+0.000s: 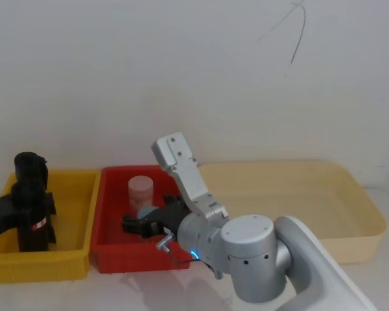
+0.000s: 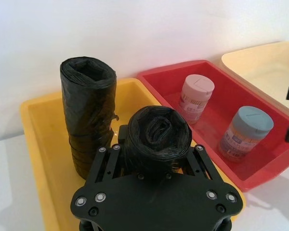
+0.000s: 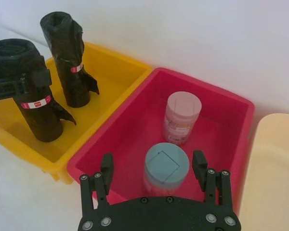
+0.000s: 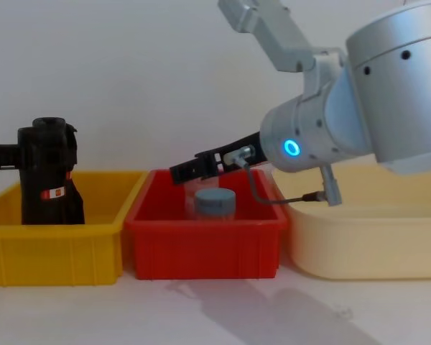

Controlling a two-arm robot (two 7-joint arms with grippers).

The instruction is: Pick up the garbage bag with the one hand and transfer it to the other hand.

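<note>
Head view: high, facing forward-down over yellow bin (image 1: 39,267), red bin (image 1: 136,258), cream tray (image 1: 350,245).
Chest view: low, side-on, near bin fronts.
Left wrist view: close behind left claw (image 2: 156,144), looking down on garbage bag (image 2: 159,127).
Right wrist view: behind right claw (image 3: 152,161), above red bin.
All four share yellow and red bins.

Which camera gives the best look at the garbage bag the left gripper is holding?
Right wrist view: the garbage bag stands whole, label band visible, left gripper clamped round it. Left wrist view shows its top end-on; head and chest views show it far left, overlapping the second roll.
</note>
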